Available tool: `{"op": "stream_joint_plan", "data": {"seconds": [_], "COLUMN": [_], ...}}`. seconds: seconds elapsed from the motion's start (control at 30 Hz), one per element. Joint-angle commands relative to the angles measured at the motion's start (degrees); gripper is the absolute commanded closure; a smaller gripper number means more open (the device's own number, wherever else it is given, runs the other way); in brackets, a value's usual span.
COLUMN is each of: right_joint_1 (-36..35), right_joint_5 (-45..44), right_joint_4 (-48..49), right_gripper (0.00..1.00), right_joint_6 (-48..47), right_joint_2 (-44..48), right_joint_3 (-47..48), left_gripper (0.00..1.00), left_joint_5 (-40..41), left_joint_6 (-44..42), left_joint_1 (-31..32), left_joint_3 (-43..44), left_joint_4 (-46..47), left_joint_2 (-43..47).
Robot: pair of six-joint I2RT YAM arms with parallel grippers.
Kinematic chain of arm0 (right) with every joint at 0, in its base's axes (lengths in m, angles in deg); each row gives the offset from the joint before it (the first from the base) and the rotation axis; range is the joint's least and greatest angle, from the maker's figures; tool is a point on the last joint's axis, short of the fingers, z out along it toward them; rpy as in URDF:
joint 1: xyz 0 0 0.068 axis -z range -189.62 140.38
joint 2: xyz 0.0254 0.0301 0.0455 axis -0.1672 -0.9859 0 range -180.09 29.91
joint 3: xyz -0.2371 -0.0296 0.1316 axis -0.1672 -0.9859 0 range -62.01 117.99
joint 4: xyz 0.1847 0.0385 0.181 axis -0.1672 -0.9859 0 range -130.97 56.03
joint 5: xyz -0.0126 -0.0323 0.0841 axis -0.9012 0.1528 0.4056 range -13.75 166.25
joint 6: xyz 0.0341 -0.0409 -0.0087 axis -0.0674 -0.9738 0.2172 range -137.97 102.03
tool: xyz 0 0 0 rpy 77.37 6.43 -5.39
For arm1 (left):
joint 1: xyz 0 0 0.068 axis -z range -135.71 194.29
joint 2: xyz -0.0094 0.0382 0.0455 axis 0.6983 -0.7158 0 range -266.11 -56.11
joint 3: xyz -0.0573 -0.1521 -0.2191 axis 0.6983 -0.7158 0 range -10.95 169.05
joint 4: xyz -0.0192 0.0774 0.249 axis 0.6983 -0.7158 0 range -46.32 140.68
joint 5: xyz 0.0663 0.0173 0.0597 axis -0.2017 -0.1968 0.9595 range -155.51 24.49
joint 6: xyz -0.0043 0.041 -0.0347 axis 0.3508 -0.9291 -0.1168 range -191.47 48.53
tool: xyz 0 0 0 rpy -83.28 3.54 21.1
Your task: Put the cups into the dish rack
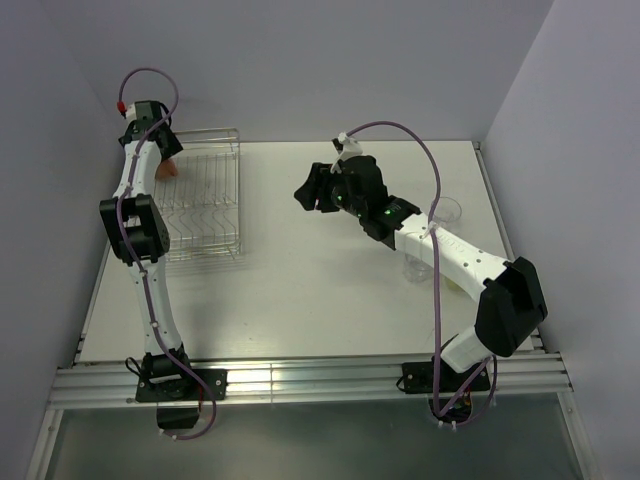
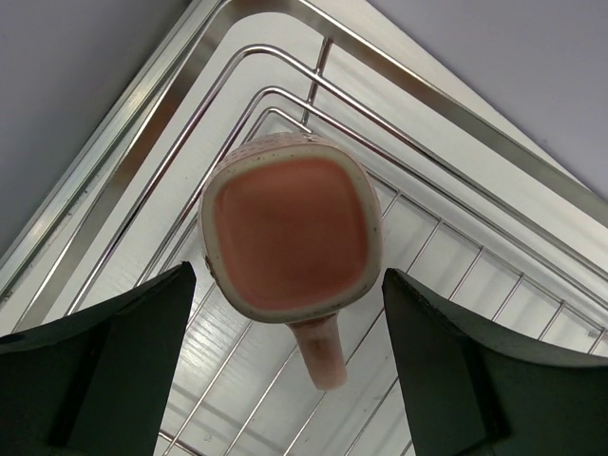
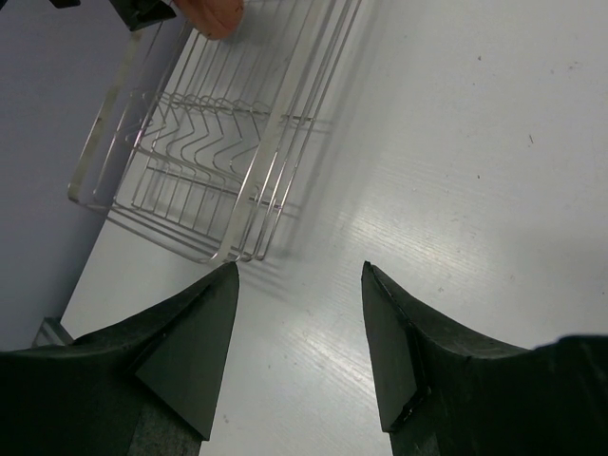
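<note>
The left gripper (image 2: 288,277) hangs wide open, holding nothing, its fingers either side of the terracotta mug (image 2: 285,233) sitting in the dish rack's (image 1: 238,190) 11 o'clock corner, while the right gripper (image 3: 299,271), also spread and empty, hovers mid-table (image 1: 300,290) with the far tumbler (image 1: 447,211) and the near tumbler (image 1: 418,268) at 3 o'clock.

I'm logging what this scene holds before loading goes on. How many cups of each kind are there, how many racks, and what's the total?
orange mug: 1
clear tumblers: 2
dish rack: 1
Total: 4
</note>
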Motion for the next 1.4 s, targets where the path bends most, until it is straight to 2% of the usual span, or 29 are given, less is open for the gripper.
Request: {"op": "stream_joint_plan", "data": {"seconds": [0.0, 0.47, 0.5, 0.53, 0.67, 0.8, 0.93, 1.13, 1.17, 1.3, 1.37], "right_joint_1": [0.4, 0.4, 0.3, 0.4, 0.3, 0.4, 0.4, 0.4, 0.4, 1.2, 3.1], "right_joint_5": [0.4, -0.1, -0.2, -0.3, -1.2, -3.0, -9.8, -21.3, -24.2, -30.2, -31.7], "right_joint_4": [1.1, 0.5, 0.6, 0.6, 0.1, -2.5, -6.6, -17.9, -19.6, -27.9, -29.3], "right_gripper": [0.38, 0.38, 0.38, 0.38, 0.38, 0.38, 0.38, 0.38, 0.38, 0.36, 0.34], "right_joint_6": [-1.1, -1.2, -1.2, -1.2, -1.1, -1.2, -0.7, 1.2, 1.6, 3.6, 4.5], "right_joint_2": [-0.2, 0.8, 0.8, 0.8, 1.5, 2.8, 5.5, 12.0, 12.8, 17.1, 19.7], "right_joint_3": [2.8, 3.3, 3.3, 3.3, 3.3, 3.5, 3.3, 2.8, 2.7, 0.7, -1.0], "left_gripper": [0.13, 0.12, 0.1, 0.01, 0.01, 0.01, 0.01, 0.01, 0.01, 0.01, 0.01], "left_joint_5": [-0.8, -1.3, -1.4, -1.2, -1.2, -1.2, -0.2, -3.3, -4.1, -9.1, -10.9], "left_joint_6": [0.4, 1.5, 1.7, 1.9, 3.0, 4.4, 6.0, 7.4, 7.3, 5.9, 5.7], "left_joint_1": [-0.1, -0.2, 0.0, -0.1, 0.0, 0.4, 1.8, 7.3, 10.4, 16.2, 20.5], "left_joint_3": [-0.4, -2.2, -2.9, -3.4, -5.2, -5.8, -10.5, -16.7, -16.9, -21.3, -25.7], "left_joint_4": [2.3, 2.7, 3.0, 3.3, 2.9, 1.1, 1.3, -1.0, -1.7, -3.1, -2.8], "left_joint_2": [1.4, 7.5, 8.6, 9.2, 11.9, 14.7, 20.3, 31.4, 34.1, 41.5, 45.9]}}
